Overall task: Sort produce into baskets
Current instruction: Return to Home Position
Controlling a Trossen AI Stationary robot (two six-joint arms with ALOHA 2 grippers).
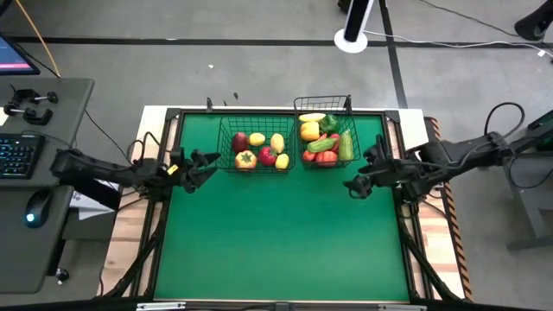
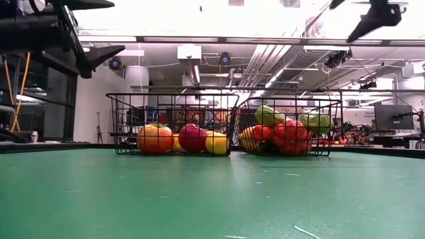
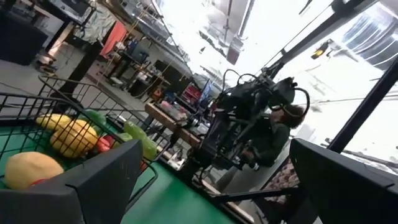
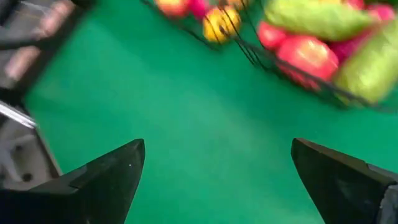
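Observation:
Two black wire baskets stand side by side at the far middle of the green table. The left basket (image 1: 257,145) holds a red apple (image 1: 240,141), yellow lemons (image 1: 276,142) and a pepper (image 1: 246,159). The right basket (image 1: 327,138) holds a yellow piece (image 1: 309,130), a green pepper (image 1: 329,123), a cucumber (image 1: 346,145) and red tomatoes (image 1: 324,157). My left gripper (image 1: 207,168) hangs open in the air beside the left basket's left end, holding nothing. My right gripper (image 1: 354,186) hangs open near the right basket's near right corner, pointing down at bare green mat (image 4: 217,146).
The green mat's near half (image 1: 276,233) lies bare. Dark frame rails (image 1: 164,216) run along the table's left and right sides. A desk with a keyboard (image 1: 17,154) and a mouse (image 1: 34,212) stands beyond the left edge. My right arm (image 3: 249,106) shows in the left wrist view.

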